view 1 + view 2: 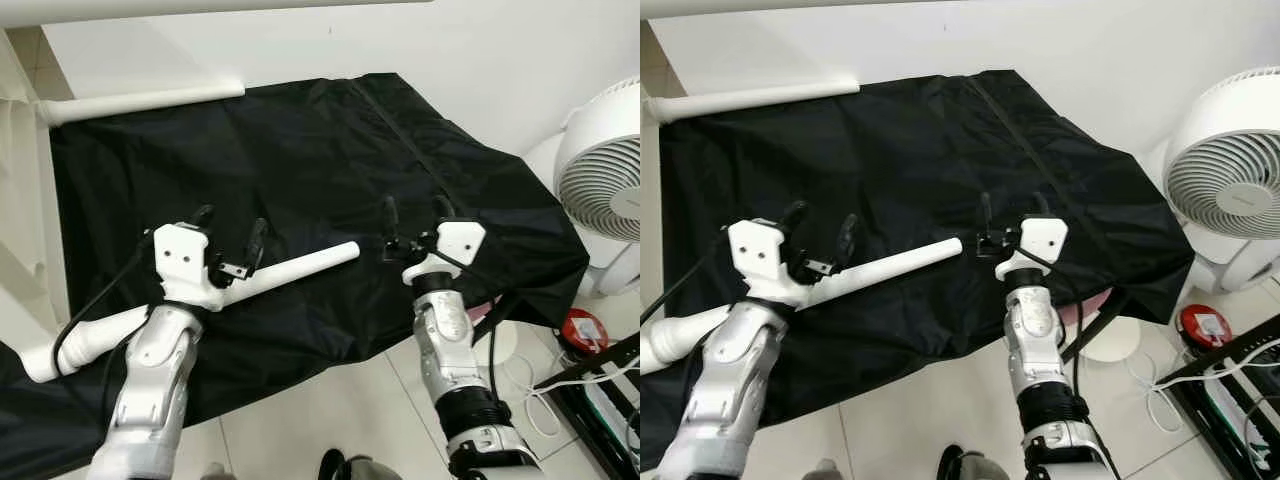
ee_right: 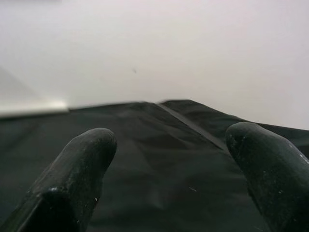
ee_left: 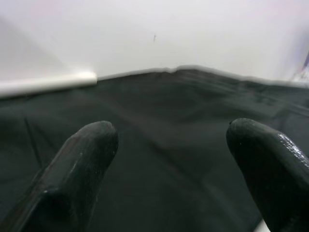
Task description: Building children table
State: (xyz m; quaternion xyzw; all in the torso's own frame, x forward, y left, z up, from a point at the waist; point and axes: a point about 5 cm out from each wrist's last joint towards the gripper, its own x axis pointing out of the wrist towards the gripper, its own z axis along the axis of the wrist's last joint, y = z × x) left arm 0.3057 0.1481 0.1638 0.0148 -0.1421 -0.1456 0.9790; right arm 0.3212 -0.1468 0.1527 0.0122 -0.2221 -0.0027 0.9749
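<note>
Left eye view, white table leg [image 1: 300,266] on black cloth [image 1: 320,160]

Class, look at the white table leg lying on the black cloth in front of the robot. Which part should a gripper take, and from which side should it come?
Probably the bare stretch of the white table leg near its free end, from above, fingers straddling the round shaft crosswise. It lies flat and slanted on the black cloth, its near part passing under the open left gripper, so that gripper is already close. The open right gripper hovers beyond the free end.
</note>
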